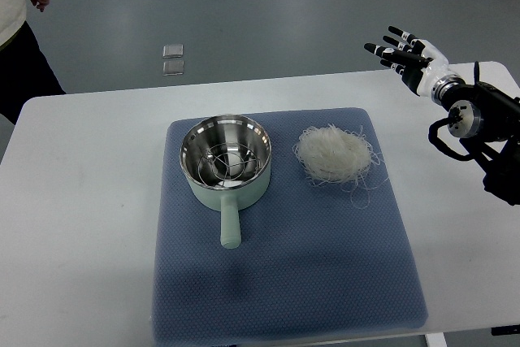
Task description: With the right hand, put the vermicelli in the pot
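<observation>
The vermicelli (333, 154) lies just beside the pot (226, 160) on the blue mat (284, 266); the right hand (404, 55) hovers apart, fingers spread, empty; no writing is legible.

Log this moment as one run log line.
right hand: open, raised beyond mat | vermicelli: on mat, untouched | pot: no vermicelli inside

We are finding no readable text, label, brand, number or sign on anything lying in this view.
</observation>
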